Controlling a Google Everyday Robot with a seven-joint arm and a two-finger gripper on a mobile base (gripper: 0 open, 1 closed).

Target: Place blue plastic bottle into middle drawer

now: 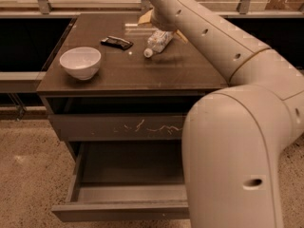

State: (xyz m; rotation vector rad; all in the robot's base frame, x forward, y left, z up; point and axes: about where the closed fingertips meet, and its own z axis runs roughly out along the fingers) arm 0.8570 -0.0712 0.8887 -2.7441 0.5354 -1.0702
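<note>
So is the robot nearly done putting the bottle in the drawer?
Not yet. Done: the drawer is pulled open. Happening now: the hand is at the back of the table, right by the bottle, which lies on its side on top. Left: grab it, lift it, and lower it into the drawer.
</note>
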